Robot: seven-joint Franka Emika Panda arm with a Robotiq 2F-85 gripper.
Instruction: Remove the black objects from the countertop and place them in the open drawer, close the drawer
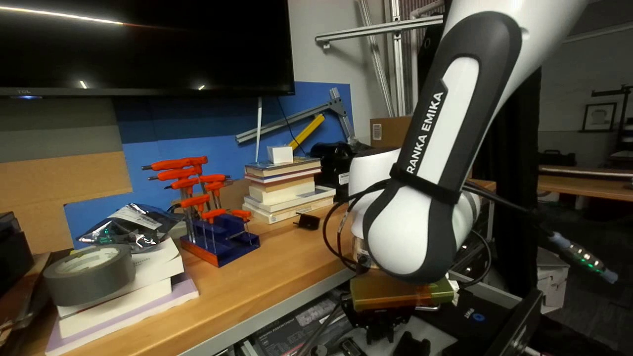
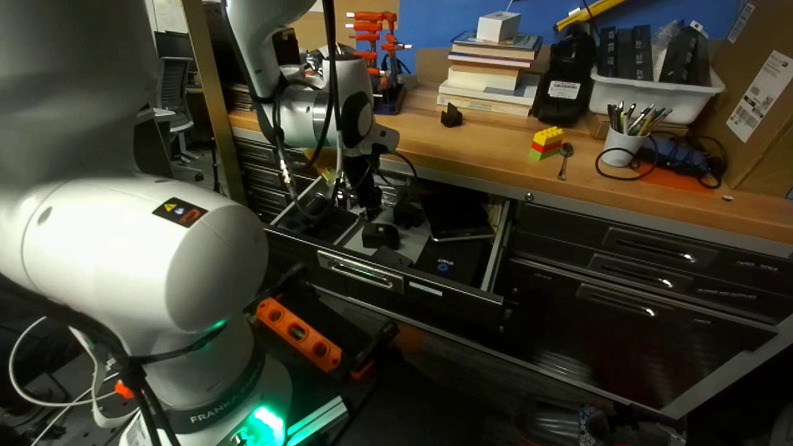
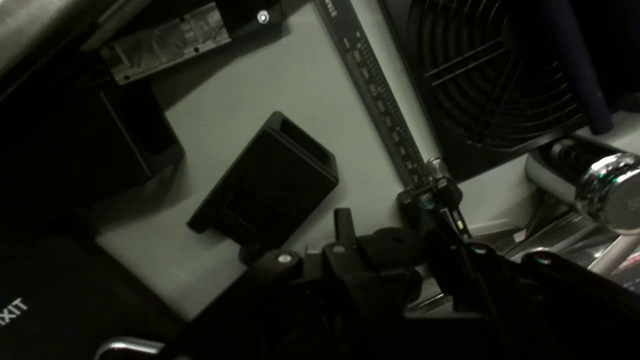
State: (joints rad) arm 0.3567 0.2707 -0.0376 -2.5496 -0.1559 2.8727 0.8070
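Observation:
One black object rests on the wooden countertop, in front of the stacked books; it shows in both exterior views. The dark-grey drawer beneath stands pulled out. My gripper points down into it. In the wrist view a dark rounded piece, a black object with a small hole, sits between the fingers, and my gripper appears shut on it. Its lower part is hidden in shadow. A hollow black box-like piece lies on the drawer bottom just beside the fingers.
The drawer also holds a steel ruler, a black fan grille and a dark tablet-like slab. On the countertop stand books, a hex-key stand, toy bricks, a spoon and a pen cup.

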